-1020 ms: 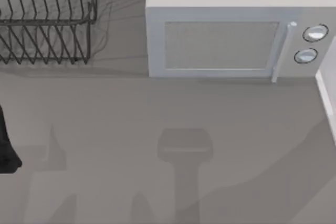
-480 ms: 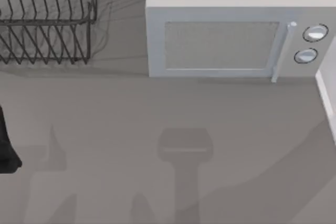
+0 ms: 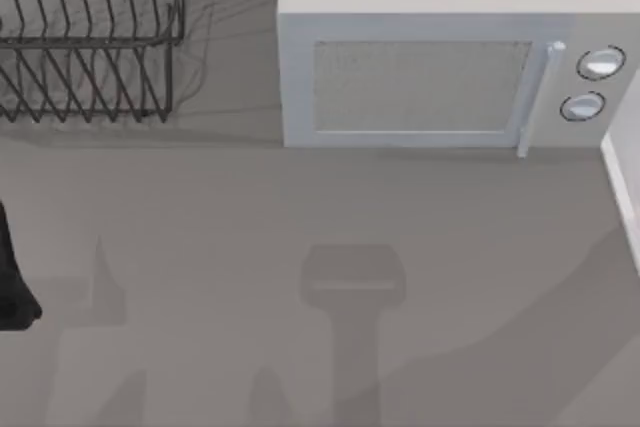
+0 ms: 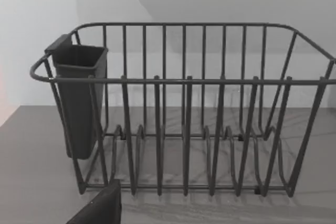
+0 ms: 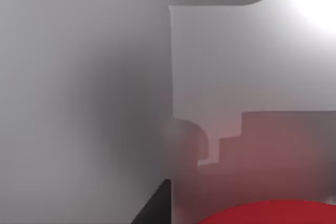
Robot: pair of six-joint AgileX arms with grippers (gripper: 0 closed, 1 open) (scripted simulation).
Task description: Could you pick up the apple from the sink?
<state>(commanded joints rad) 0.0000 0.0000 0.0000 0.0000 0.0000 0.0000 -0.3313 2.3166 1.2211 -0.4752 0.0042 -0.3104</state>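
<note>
With the apple close under the right wrist camera inside the pale sink, the right end effector's opening cannot be told, so a misaligned closure could nudge the fruit aside.

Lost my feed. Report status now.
Left arm parked at table's left edge. Apple close under right wrist camera, in pale sink. Nothing blocking seen.

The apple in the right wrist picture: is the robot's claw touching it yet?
Cannot tell. The right wrist view shows the red apple at the picture's edge inside the pale sink, with one dark sliver beside it, but no plain contact or gap.
</note>
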